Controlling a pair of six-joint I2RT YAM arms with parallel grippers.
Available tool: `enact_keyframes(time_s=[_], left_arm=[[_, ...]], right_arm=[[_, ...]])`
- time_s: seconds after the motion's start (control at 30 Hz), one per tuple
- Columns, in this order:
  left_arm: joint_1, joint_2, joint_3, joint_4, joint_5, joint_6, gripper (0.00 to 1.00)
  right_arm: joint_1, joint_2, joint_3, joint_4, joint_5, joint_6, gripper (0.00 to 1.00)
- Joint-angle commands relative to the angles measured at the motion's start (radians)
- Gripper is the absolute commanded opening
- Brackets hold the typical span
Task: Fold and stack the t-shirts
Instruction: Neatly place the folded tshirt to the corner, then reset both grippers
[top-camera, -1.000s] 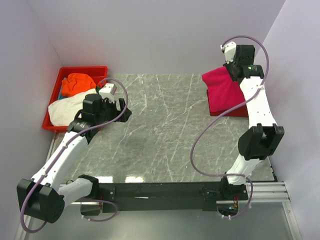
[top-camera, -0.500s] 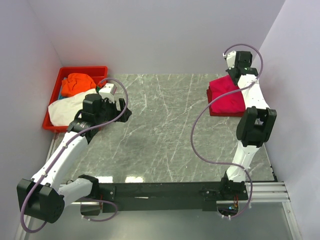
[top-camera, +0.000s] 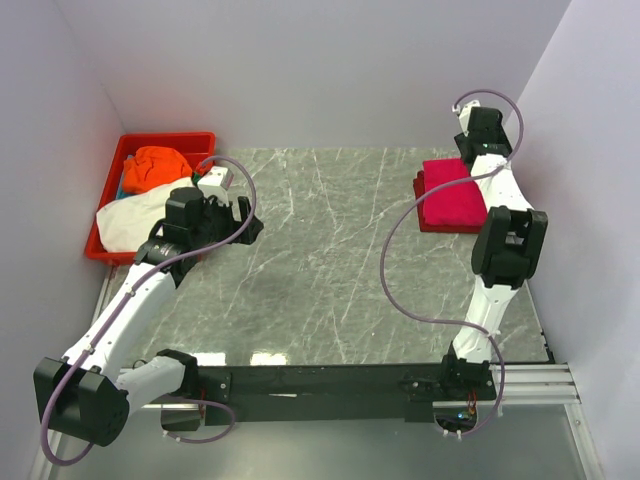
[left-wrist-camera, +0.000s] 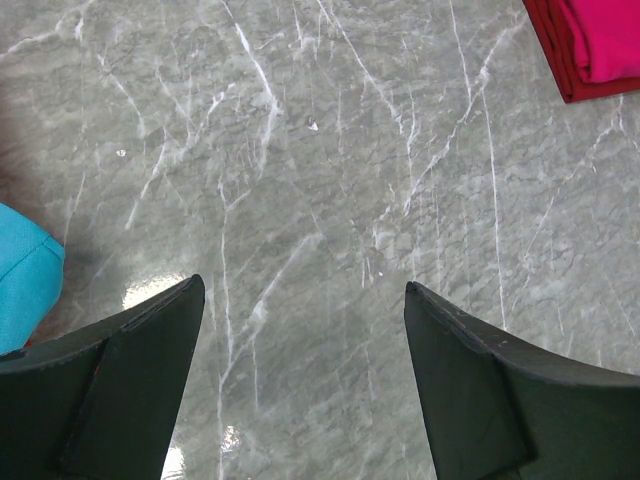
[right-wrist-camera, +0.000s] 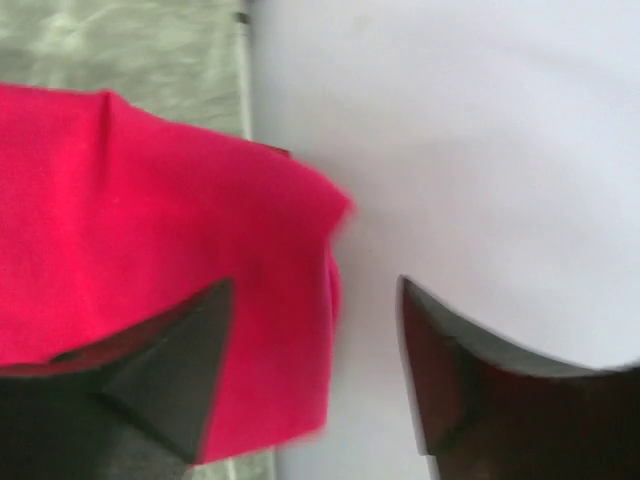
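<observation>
a: what does the overhead view give that the wrist views lack?
b: the whole layout. the pink-red t-shirt (top-camera: 455, 195) lies folded at the far right of the marble table (top-camera: 320, 260). it lies on a darker red t-shirt (top-camera: 421, 190), whose edge shows along its left side. at the far left, a red tray (top-camera: 165, 138) holds an orange t-shirt (top-camera: 155, 165) and, nearer, a white t-shirt (top-camera: 135, 218).
a: and the wrist views?
b: the claws. the left gripper (left-wrist-camera: 305, 288) hangs over bare marble, fingers wide apart and empty. a teal t-shirt (left-wrist-camera: 25, 275) shows at that view's left edge, the pink-on-red stack at its top right. the right gripper (right-wrist-camera: 310, 290) is over the pink-red shirt's edge, fingers apart, gripping nothing. that view is blurred.
a: anything in the way?
b: from above, the right arm crosses the stack's right side and hides most of its own claw. the left arm overlaps the white shirt's edge. the pale wall (right-wrist-camera: 480, 150) stands just beside the stack.
</observation>
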Motion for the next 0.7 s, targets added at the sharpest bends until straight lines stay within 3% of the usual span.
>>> enact_keyframes(time_s=[0.0, 0.1, 0.2, 0.3, 0.47, 0.57, 0.67], left_arm=[[-0.002, -0.012, -0.007, 0.043, -0.001, 0.022, 0.86], [-0.002, -0.015, -0.007, 0.046, -0.005, 0.020, 0.86], [-0.002, -0.026, -0.012, 0.049, -0.019, 0.019, 0.87], [-0.002, -0.041, -0.016, 0.054, -0.028, 0.017, 0.87], [-0.001, -0.069, -0.024, 0.068, -0.071, 0.010, 0.90], [0.004, -0.084, -0.032, 0.074, -0.108, -0.001, 0.95], [0.021, -0.098, -0.035, 0.083, -0.146, -0.013, 1.00]], right_arm=[[0.012, -0.013, -0.070, 0.219, 0.175, -0.008, 0.79], [0.027, -0.063, -0.082, 0.205, 0.140, 0.027, 0.82], [0.027, -0.102, -0.030, 0.019, -0.037, 0.141, 0.84], [0.029, -0.171, -0.076, -0.127, -0.312, 0.201, 0.84], [0.030, -0.363, -0.271, -0.132, -0.718, 0.224, 0.85], [0.035, -0.494, -0.420, -0.084, -0.861, 0.230, 0.87], [0.047, -0.621, -0.541, -0.034, -0.895, 0.271, 0.88]])
